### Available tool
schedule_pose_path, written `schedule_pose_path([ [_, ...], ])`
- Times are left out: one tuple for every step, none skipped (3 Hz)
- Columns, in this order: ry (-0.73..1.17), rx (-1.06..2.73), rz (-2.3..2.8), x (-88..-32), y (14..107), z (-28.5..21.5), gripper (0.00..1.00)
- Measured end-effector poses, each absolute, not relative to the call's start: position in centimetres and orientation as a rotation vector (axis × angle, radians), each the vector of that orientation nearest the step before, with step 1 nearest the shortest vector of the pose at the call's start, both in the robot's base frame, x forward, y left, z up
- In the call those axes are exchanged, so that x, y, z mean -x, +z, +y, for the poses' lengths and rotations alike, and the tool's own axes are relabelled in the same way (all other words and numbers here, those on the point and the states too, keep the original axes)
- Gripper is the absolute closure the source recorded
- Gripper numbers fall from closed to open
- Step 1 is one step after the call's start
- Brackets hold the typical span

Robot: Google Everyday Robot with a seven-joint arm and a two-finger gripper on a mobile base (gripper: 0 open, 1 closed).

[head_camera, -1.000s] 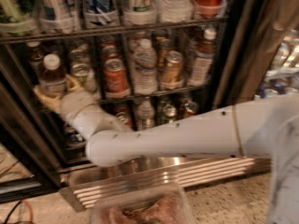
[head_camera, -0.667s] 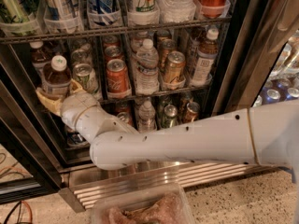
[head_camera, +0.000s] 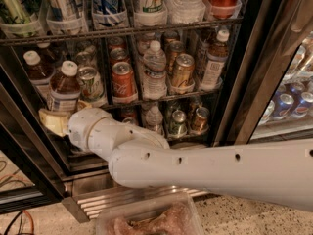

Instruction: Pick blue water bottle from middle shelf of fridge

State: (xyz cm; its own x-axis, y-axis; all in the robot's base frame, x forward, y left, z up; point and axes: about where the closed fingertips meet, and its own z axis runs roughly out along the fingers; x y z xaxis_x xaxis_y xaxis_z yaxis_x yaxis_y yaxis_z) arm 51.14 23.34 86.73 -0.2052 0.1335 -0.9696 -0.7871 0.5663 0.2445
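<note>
Near the front left corner of the middle bench (head_camera: 146, 101) in the fridge (head_camera: 234, 82), the gripper (head_camera: 66, 112) sits against the base of the blue water bottle (head_camera: 63, 84), though whether it is clamped on it cannot be told.

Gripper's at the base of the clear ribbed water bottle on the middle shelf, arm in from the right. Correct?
Wrong bottle. The camera view shows the gripper at the base of the blue water bottle, white cap, at the left end of the middle shelf, not the clear ribbed water bottle. The arm does enter from the right.
</note>
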Motion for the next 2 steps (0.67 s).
schedule_pose_path([
  [1.036, 0.532, 1.662, -49.35, 86.1, 23.27, 1.0],
  [1.047, 0.528, 1.676, -49.1, 86.05, 23.3, 1.0],
])
